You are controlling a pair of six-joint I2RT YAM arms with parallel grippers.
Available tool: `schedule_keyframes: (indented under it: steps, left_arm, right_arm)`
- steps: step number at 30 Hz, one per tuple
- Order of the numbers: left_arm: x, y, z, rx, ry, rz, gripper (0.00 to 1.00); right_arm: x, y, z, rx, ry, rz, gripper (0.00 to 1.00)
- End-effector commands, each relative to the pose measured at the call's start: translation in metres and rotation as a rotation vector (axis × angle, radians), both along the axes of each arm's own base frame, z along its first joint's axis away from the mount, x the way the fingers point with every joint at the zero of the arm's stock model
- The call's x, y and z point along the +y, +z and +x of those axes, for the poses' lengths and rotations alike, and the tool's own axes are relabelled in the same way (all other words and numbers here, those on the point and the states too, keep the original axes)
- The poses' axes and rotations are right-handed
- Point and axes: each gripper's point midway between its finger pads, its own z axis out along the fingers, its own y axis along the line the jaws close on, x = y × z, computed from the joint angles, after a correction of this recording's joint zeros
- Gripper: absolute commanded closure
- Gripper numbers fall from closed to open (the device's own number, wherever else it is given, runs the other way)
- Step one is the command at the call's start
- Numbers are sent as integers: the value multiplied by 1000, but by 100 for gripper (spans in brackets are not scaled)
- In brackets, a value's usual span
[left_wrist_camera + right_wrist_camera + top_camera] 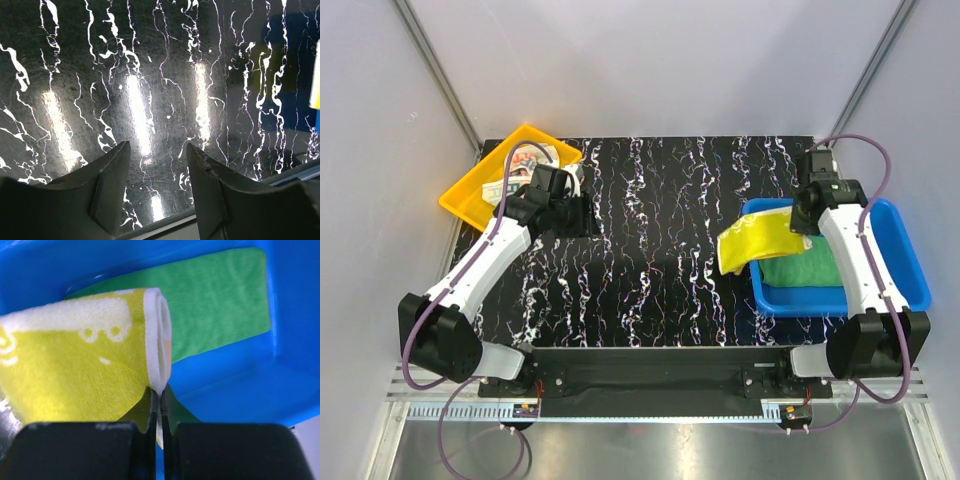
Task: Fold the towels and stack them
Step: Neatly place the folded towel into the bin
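The left arm (485, 260) starts at the near edge of the table (670, 260). It stretches away and a bit to the right, and it bends at the wrist. The left gripper (157, 167) hangs well above the black table with white streaks. Its two fingers (112, 185) are spread apart, and nothing is between them. A yellow tray (470, 200) sits just to the left of this gripper, at the far corner of the table. A white towel with small prints (542, 155) lies in a heap in the tray. It is close to the gripper but not in it.

The right arm (860, 270) also starts at the near edge and reaches away over a blue bin (910, 270). The right gripper (160, 407) is pinched tight on the white edge of the yellow towel (75, 370). This towel has white pictures on it. It hangs from the fingers to the gripper's left, across the bin's left wall and out above the table. Below the gripper, the green towel (215, 315) lies flat on the floor of the bin. The two grippers are well apart.
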Motion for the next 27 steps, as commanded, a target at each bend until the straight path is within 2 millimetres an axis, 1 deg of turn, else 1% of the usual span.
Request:
schedule_keyframes:
  steps: [1, 3, 4, 8, 10, 11, 15, 18, 21, 25, 27]
  left_arm:
    - [-9, 10, 1, -30, -37, -43, 46]
    - [-9, 9, 1, -32, -39, -46, 46]
    - [-9, 10, 2, -32, -39, -46, 46]
    - [-12, 9, 3, -18, -49, -52, 46]
    - [-11, 8, 2, -17, -48, -46, 46]
    - [-10, 8, 2, -21, -45, -43, 46]
    - [-8, 9, 3, -25, -40, -35, 46]
    - [-10, 10, 5, -27, -44, -38, 45]
    - [-12, 11, 5, -29, -52, -44, 45]
    - [-8, 8, 6, -26, -44, -23, 44]
    - [-6, 7, 7, -26, -37, -14, 44]
  right_arm:
    - [-43, 22, 12, -66, -61, -100, 100]
    - [-53, 20, 17, -68, -65, -95, 100]
    - [-64, 20, 15, -68, -94, -96, 100]
    - [-81, 22, 19, -80, -106, -115, 100]
    - [-85, 17, 21, -71, -104, -109, 100]
    - [-91, 15, 20, -68, -118, -109, 100]
    - [-95, -6, 27, -25, -115, -96, 100]
    - [-94, -22, 28, 4, -122, -81, 100]
    - [-97, -32, 35, -3, -106, -97, 100]
    - [-109, -45, 43, 9, -114, -115, 100]
    - [-111, -54, 47, 16, -112, -107, 100]
